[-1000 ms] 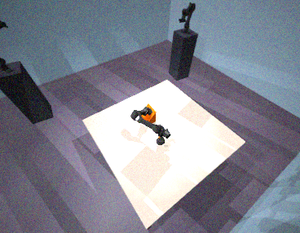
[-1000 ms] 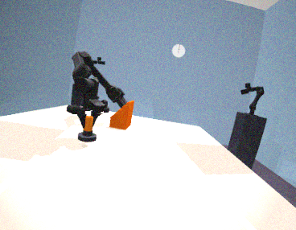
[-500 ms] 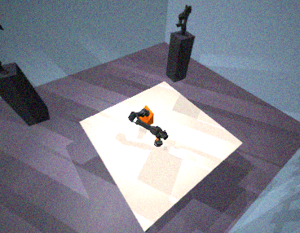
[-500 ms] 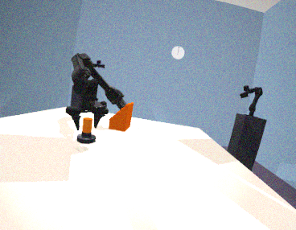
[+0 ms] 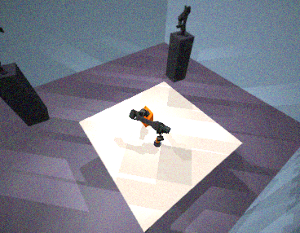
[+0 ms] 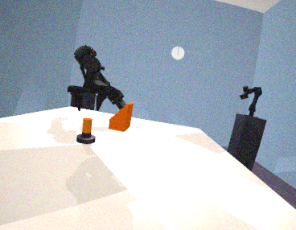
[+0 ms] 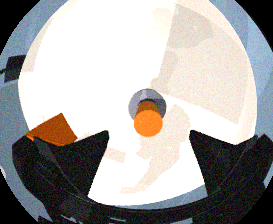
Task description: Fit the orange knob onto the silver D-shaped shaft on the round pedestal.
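Observation:
The orange knob [image 5: 157,142] [image 6: 87,125] [image 7: 148,123] stands upright on the round pedestal [image 5: 157,145] [image 6: 86,139] [image 7: 135,100]. In the exterior view a short dark section shows between the knob's lower end and the wide base disc. The shaft is hidden, and so are the knob's hole and its flat side. My gripper [image 6: 88,108] [image 7: 149,135] is open and empty. Its fingers are above the knob, one to each side, and do not touch it. In the top view the fingers are too small to make out.
An orange wedge-shaped block [image 5: 149,119] [image 6: 121,119] [image 7: 54,130] stands on the white table [image 5: 207,134] [image 6: 164,161], near the arm and to one side of the pedestal. Dark plinths [image 5: 179,59] [image 6: 248,138] bearing other dark figures stand beyond the table.

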Action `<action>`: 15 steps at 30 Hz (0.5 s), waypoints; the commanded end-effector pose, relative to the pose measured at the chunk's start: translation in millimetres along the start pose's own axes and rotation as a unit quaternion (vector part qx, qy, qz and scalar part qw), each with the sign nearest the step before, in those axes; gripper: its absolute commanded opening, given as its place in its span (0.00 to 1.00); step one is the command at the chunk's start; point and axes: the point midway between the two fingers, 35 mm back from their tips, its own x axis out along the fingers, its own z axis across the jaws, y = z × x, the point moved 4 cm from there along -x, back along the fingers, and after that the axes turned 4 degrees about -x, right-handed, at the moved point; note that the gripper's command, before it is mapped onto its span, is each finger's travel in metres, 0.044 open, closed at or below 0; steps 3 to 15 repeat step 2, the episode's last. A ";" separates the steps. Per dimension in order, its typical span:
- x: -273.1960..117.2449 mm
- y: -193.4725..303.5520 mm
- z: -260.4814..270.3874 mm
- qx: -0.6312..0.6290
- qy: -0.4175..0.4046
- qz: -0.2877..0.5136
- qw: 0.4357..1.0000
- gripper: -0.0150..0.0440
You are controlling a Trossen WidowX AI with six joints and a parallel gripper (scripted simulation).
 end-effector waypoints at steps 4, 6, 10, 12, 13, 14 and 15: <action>-11.2 2.1 0.6 0.006 -0.003 -0.001 1.000 1.00; -11.2 2.1 0.6 0.006 -0.003 -0.001 1.000 1.00; -11.2 2.1 0.6 0.006 -0.003 -0.001 1.000 1.00; -11.2 2.1 0.6 0.006 -0.003 -0.001 1.000 1.00; -11.2 2.1 0.6 0.006 -0.003 -0.001 1.000 1.00; -11.2 2.1 0.6 0.006 -0.003 -0.001 1.000 1.00; -11.2 2.1 0.6 0.006 -0.003 -0.001 1.000 1.00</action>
